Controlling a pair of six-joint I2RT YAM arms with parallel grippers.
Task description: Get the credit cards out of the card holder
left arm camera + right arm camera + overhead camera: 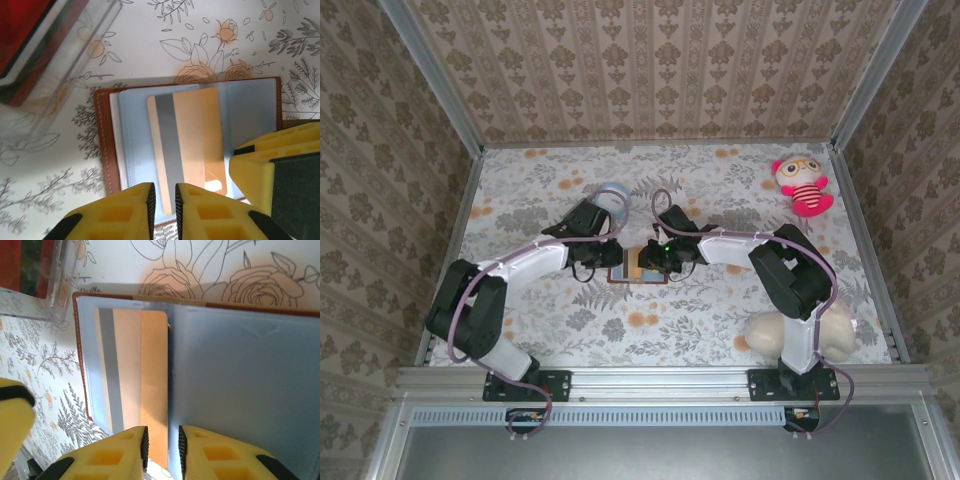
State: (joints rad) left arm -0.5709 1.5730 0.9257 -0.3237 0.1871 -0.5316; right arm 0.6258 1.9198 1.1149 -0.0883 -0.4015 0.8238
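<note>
While the card holder [192, 135] lies open on the floral table [720, 310] beside a clear plastic box [55, 65], the left gripper [164, 200] and right gripper [161, 445] each hover near an edge of its tan credit card [135, 375].

Both arms are reaching inward toward the table's middle, wrists angling down. The left gripper [163, 202] is holding its yellow fingers [127, 212] nearly together, a narrow slit between the jaws. The right gripper [162, 447] is posing likewise, its fingers [220, 460] almost closed, facing the left gripper [588, 262] closely.
</note>
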